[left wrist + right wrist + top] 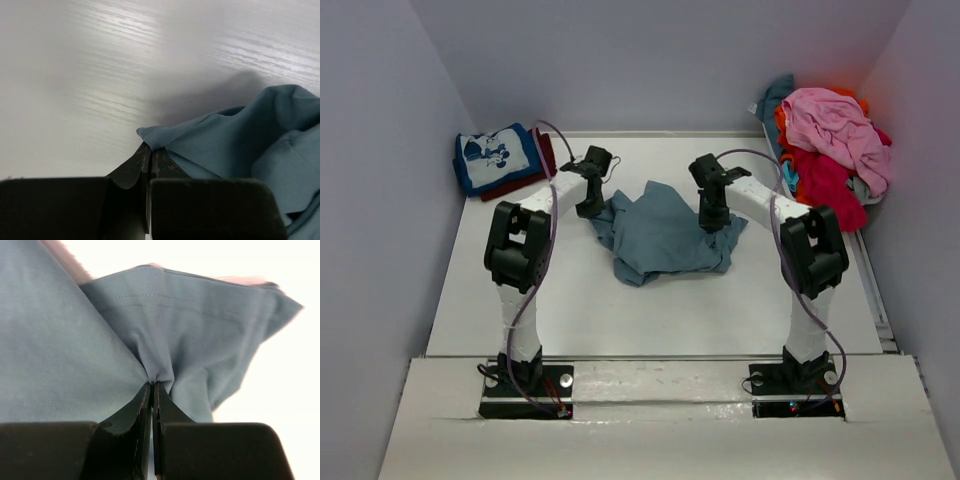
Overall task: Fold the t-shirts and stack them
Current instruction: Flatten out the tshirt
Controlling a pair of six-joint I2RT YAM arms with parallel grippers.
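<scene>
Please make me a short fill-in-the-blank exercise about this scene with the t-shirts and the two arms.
1. The left pincer and the right pincer both grip the slate-blue t-shirt, lying in the ____ of the table.
2. The folded cartoon-print t-shirt lies at the back ____.
3. The top t-shirt of the unfolded pile is ____.
Missing words: middle; left; pink.
</scene>
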